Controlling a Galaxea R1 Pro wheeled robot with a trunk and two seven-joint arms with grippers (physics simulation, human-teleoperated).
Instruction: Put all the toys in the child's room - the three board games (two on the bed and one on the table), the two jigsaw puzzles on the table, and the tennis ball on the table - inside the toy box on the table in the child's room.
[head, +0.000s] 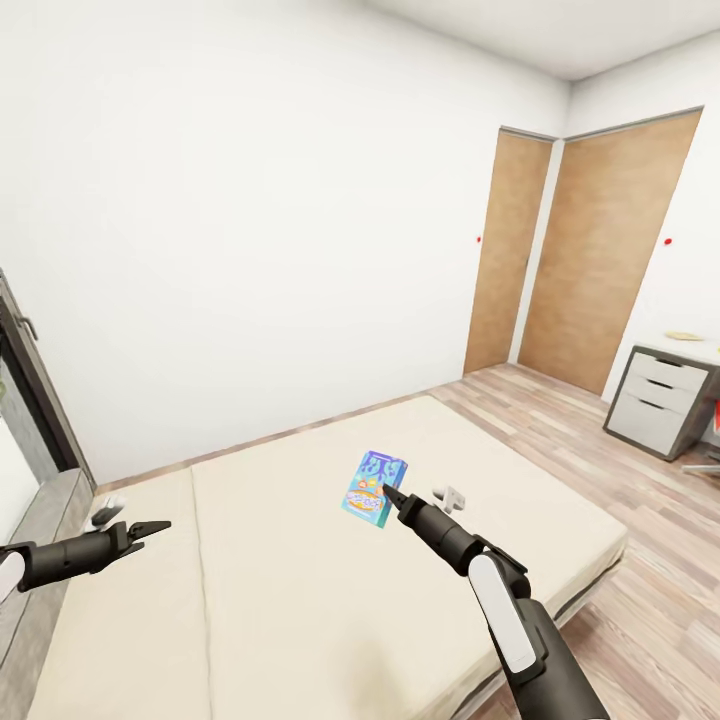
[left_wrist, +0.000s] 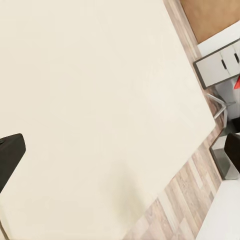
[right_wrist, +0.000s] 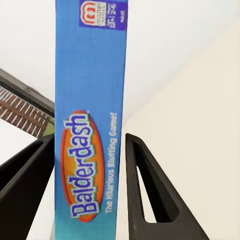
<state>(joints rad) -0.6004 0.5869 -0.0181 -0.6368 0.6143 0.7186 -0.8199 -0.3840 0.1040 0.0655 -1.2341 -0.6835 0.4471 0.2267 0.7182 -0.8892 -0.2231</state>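
Right claw (head: 388, 492) clamped on blue board game (head: 372, 488) | upright, long axis vertical, above bed (head: 300, 600) | left claw (head: 160, 525) open

Right arm extended forward, right hand (head: 388, 496) fingers clamped on either side of something. Left arm reaches in from the side, left hand (head: 158, 525) pointing inward, fingers wide apart.

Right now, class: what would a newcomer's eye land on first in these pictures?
The blue board game, held up over the beige bed by the right gripper; the right wrist view reads "Balderdash" on its edge. Next, the two brown doors in the far corner, near white drawers.
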